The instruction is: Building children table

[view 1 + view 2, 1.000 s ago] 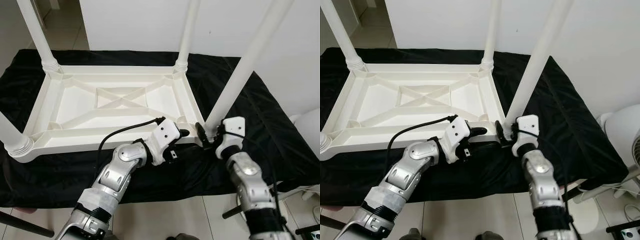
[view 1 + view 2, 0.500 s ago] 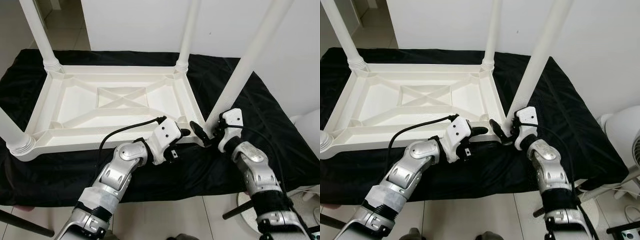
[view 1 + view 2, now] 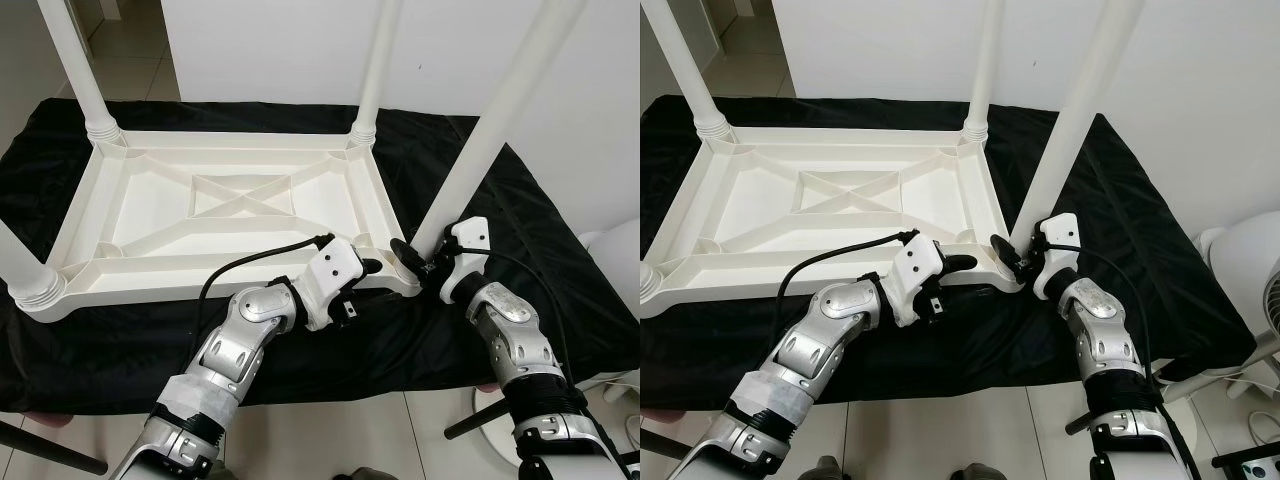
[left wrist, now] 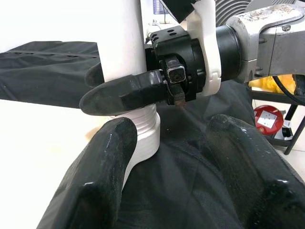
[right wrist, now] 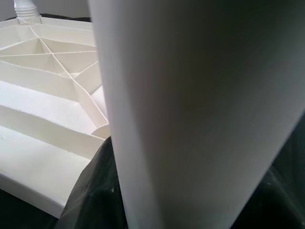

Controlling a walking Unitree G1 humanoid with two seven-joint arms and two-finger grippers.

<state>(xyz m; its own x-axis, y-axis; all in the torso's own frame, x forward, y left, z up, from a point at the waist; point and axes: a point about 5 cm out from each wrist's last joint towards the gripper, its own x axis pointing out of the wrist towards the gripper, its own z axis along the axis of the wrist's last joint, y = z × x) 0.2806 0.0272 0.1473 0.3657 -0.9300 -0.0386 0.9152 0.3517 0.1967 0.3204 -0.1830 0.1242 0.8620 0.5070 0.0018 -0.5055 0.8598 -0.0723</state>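
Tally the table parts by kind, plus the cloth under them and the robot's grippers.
White table legs standing in corner sockets: 4, e.g. the near right leg
White upturned tabletop: 1
Black cloth: 1
Grippers: 2, the left gripper and the right gripper
Total: 8

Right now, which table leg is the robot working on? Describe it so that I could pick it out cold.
An upturned white table lies on a black cloth, four legs pointing up. Go to its near right corner: the leg there leans right, unlike the upright far one. The right gripper has its jaws around its base, the left gripper beside it.
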